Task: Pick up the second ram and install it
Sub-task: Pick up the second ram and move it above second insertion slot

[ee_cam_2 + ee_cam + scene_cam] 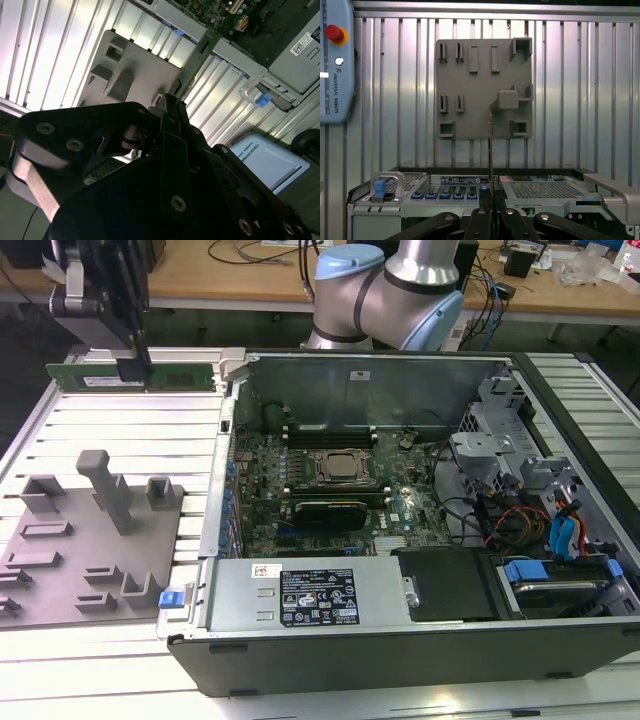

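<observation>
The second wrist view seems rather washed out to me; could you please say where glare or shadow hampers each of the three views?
Second wrist view: glare bleaches the ribbed table and leaves the gripper, shut on the second ram, a dark silhouette. Exterior view: the slats glare by the grey tray; the open computer case is dimmer inside. First wrist view: even light, no harsh glare.

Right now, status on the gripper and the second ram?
Gripper shut on second ram. Ram held level above the table, outside the computer case. Not yet installed.
</observation>
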Robot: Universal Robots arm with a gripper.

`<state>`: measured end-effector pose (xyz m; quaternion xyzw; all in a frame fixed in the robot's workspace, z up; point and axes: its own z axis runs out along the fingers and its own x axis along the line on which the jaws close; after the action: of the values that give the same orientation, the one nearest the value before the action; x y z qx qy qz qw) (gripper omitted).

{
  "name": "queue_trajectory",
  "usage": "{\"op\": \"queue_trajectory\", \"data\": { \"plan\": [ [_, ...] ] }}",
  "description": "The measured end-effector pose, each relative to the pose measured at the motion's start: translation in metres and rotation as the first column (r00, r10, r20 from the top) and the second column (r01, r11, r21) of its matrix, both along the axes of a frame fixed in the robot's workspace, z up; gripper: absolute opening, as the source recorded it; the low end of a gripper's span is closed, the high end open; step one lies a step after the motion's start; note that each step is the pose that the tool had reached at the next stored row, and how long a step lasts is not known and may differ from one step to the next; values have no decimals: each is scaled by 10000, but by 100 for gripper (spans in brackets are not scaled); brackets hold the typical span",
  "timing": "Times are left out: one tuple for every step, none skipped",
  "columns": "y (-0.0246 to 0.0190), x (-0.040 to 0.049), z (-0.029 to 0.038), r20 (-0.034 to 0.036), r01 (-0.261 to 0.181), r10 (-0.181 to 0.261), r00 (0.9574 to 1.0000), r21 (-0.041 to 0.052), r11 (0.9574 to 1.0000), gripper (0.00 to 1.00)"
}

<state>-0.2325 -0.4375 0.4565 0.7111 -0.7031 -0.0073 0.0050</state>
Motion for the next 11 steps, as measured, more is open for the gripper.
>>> {"op": "queue_trajectory", "data": {
  "plan": [
    [0, 36, -1, -1, 0, 0, 10000, 1, 10000, 13],
    [1, 74, -1, -5, 0, 0, 10000, 0, 10000, 13],
    [1, 91, -1, -7, 0, 0, 10000, 0, 10000, 13],
    [1, 106, -1, -8, -1, 1, 10000, 0, 10000, 13],
    [1, 133, -2, -10, -1, 1, 10000, 0, 10000, 13],
    [1, 175, -3, -12, 0, 0, 10000, 0, 10000, 13],
    [1, 194, -4, -13, 0, 0, 10000, 0, 10000, 13],
    [1, 209, -4, -14, 0, 0, 10000, 0, 10000, 13],
    [2, 253, -5, -17, 0, 0, 10000, 0, 10000, 13],
    [2, 275, -6, -19, 0, 0, 10000, 0, 10000, 13],
    [2, 304, -7, -20, 0, 0, 10000, 0, 10000, 13]
  ]
}}
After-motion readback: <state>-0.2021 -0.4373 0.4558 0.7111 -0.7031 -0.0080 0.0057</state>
